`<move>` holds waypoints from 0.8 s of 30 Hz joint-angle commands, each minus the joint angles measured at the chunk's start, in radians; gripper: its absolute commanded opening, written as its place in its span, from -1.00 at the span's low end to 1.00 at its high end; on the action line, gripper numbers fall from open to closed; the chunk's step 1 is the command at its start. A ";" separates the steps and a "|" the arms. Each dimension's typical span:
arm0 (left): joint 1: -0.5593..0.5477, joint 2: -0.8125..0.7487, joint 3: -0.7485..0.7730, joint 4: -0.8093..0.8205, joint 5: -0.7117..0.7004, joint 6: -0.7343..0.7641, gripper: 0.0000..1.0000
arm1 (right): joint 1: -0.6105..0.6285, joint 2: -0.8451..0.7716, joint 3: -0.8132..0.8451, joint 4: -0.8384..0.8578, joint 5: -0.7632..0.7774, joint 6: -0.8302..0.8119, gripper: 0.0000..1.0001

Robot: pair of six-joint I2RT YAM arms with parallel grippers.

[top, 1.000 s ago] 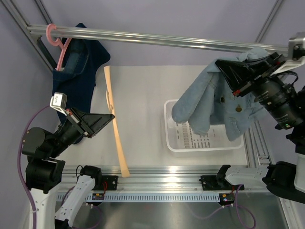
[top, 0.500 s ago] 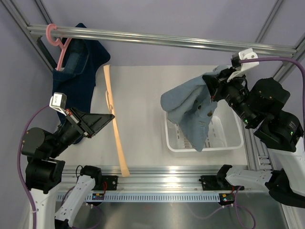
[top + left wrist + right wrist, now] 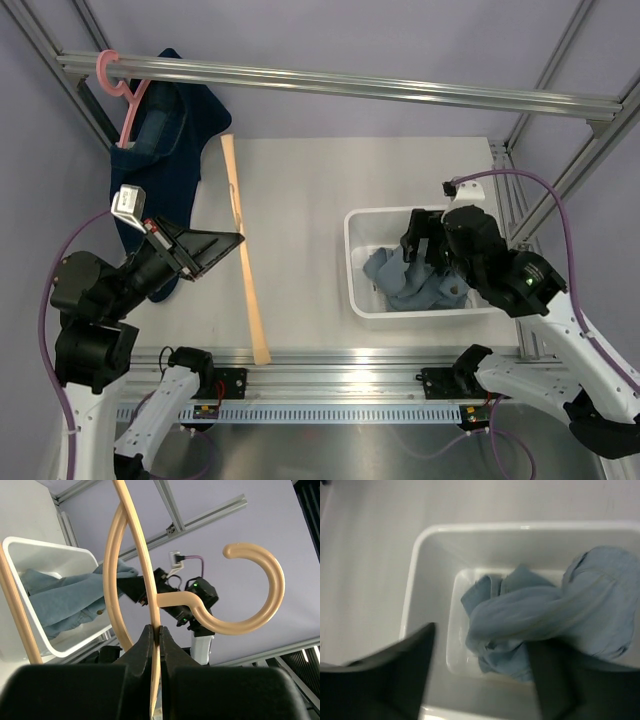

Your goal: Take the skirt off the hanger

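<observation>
The light blue denim skirt lies crumpled inside the white basket, free of the hanger. My right gripper hovers just above it, open, with nothing between its fingers; in the right wrist view the skirt fills the basket between the spread fingers of that gripper. My left gripper is shut on the bare tan wooden hanger, holding it above the table's left half. In the left wrist view the left gripper pinches the hanger's thin bar, hook to the right.
A dark navy garment hangs on a pink hanger from the metal rail at the back left. Frame posts stand at both sides. The basket sits right of the table's middle.
My right arm came down from rail height to the basket and opened; the skirt dropped from it into the basket. The left gripper and hanger shifted only slightly.
</observation>
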 commanded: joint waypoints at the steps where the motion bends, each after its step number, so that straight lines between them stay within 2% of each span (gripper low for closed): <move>1: 0.004 -0.009 -0.020 0.055 0.024 0.013 -1.00 | -0.006 0.008 -0.003 -0.067 -0.017 0.119 0.99; 5: 0.004 -0.012 -0.055 0.106 0.041 0.002 -1.00 | -0.006 0.024 0.107 -0.121 -0.009 0.180 0.99; 8: 0.004 -0.011 -0.095 0.208 0.071 -0.035 -1.00 | -0.006 -0.068 0.152 -0.014 -0.223 0.182 0.99; 9: 0.004 -0.012 -0.110 0.248 0.079 -0.071 -1.00 | -0.006 -0.099 0.142 0.091 -0.342 0.199 0.99; 11: 0.005 -0.014 -0.152 0.328 0.087 -0.108 -1.00 | -0.006 -0.146 0.084 0.226 -0.478 0.297 0.99; 12: 0.005 -0.013 -0.165 0.359 0.091 -0.149 -1.00 | -0.006 -0.134 0.069 0.345 -0.639 0.321 0.99; 14: 0.004 -0.008 -0.199 0.461 0.104 -0.202 -1.00 | 0.001 -0.044 0.081 0.395 -0.765 0.389 0.88; 15: 0.004 -0.003 -0.221 0.480 0.107 -0.232 -1.00 | 0.062 -0.018 0.077 0.461 -0.802 0.394 0.86; 18: 0.004 0.012 -0.218 0.489 0.105 -0.242 -1.00 | 0.214 0.076 0.107 0.515 -0.733 0.360 0.81; 24: 0.002 0.009 -0.232 0.503 0.082 -0.277 -1.00 | 0.374 0.235 0.186 0.632 -0.615 0.316 0.56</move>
